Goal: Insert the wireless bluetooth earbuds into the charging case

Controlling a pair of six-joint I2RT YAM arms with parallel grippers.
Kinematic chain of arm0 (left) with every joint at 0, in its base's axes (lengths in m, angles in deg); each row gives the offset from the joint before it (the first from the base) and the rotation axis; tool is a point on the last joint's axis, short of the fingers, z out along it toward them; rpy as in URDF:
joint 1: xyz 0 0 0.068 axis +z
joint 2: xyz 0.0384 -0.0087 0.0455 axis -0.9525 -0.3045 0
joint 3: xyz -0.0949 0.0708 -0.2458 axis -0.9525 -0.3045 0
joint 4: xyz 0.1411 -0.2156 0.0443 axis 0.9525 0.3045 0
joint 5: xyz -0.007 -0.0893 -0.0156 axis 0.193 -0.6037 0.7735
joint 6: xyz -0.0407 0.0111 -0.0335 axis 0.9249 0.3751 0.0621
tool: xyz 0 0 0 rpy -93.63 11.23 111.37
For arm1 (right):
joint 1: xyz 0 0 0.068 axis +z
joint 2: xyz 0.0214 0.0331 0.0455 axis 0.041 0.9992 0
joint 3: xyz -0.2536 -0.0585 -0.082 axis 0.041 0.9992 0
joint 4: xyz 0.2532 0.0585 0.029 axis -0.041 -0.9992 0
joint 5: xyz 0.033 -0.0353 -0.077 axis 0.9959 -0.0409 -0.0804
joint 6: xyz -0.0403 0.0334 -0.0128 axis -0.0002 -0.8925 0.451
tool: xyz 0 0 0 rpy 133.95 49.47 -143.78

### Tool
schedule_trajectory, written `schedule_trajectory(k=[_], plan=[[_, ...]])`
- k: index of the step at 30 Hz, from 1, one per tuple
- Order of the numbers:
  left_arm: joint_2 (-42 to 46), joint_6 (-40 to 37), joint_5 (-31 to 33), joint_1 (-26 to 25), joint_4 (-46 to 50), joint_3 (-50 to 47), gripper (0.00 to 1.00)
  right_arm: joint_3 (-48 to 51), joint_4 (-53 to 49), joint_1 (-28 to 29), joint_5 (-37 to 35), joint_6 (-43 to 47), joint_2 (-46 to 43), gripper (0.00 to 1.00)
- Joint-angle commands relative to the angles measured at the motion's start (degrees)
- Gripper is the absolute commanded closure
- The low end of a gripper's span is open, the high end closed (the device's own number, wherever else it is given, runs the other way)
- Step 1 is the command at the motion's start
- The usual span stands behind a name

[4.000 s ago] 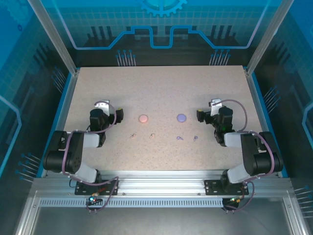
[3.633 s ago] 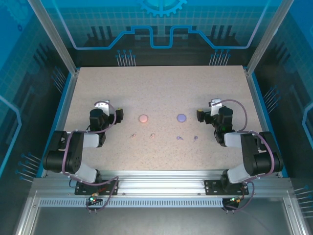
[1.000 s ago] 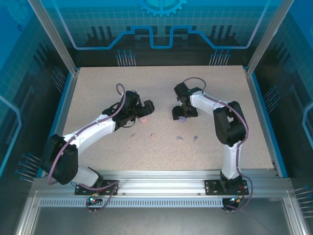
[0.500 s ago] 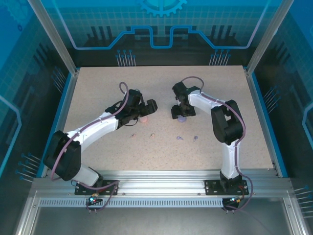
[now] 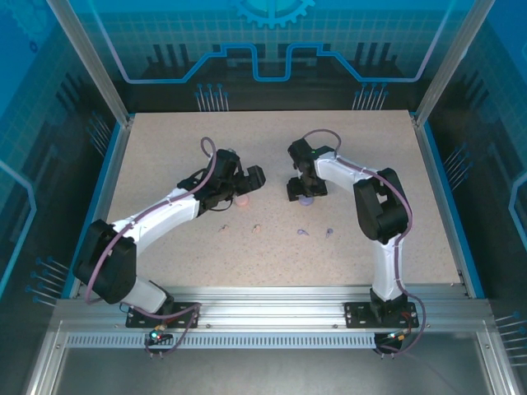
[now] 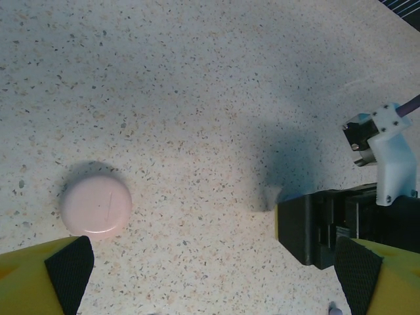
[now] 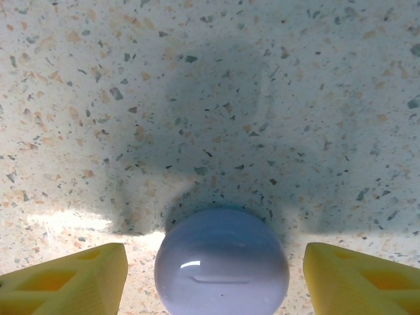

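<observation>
Right gripper (image 7: 213,279) is down at the purple case (image 7: 222,261), its yellow fingers (image 7: 65,279) spread to either side with a strip of speckled table (image 5: 272,148) showing in both gaps: straddling it, not pinching. That case is a smooth, glossy round dome with a faint seam line on its front. To the left of the purple case sits the pink case (image 6: 96,205), the same round puck shape, with a thin line across its lid. The left gripper (image 6: 213,268) hangs by it with jaws flung wide and nothing between them, and the pink case lies just ahead of the left-hand black pad (image 6: 69,266). All four earbuds lie loose on the arm-base side of the purple case. The left purple earbud (image 5: 302,232) is almost straight toward the bases from it, the right purple earbud (image 5: 329,232) a little further right, the right pink earbud (image 5: 256,227) and left pink earbud (image 5: 223,229) off to the left. From above they are small, but their stems and long axes can be made out.
</observation>
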Motion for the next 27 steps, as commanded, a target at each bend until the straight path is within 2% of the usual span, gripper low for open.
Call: schedule_trajectory(k=[1,27], plan=[[-0.6,0.3,-0.7,-0.5,0.2,1.9,0.01,-0.1,-1.4,0.9,-0.8,-1.3,1.0,0.28],[-1.3,0.5,-0.5,-1.3,0.6,2.7,0.01,1.8,-2.1,1.2,-2.6,-1.3,-2.1,0.31]])
